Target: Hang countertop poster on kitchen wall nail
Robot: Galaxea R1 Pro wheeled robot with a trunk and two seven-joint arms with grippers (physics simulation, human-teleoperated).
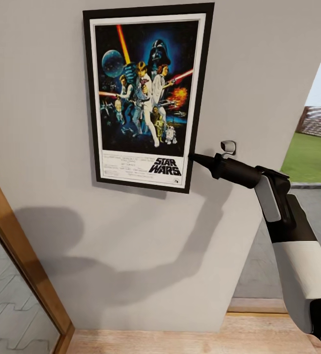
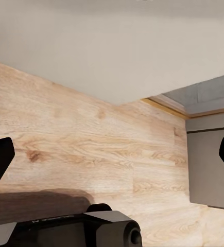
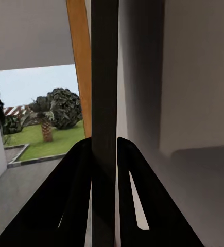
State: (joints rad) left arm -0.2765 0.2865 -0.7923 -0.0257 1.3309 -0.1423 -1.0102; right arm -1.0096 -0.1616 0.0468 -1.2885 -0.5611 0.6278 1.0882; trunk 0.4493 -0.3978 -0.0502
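The poster [image 1: 146,96] is held just off a pale grey wall [image 1: 258,73], hanging slightly tilted, with its black frame, white border and "STAR WARS" logo at the bottom. The right gripper [image 1: 193,157] reaches in from the side and pinches the poster's lower right edge. In the right wrist view the two dark fingers [image 3: 81,195] sit nearly closed, with the thin black edge of the frame [image 3: 104,103] running straight up between them. Just above the right gripper, a small metal nail [image 1: 228,146] juts from the wall, close beside the frame but not touching it. The left gripper [image 2: 112,159] hangs over a light wooden floor [image 2: 81,144], its fingers spread wide apart with nothing between them.
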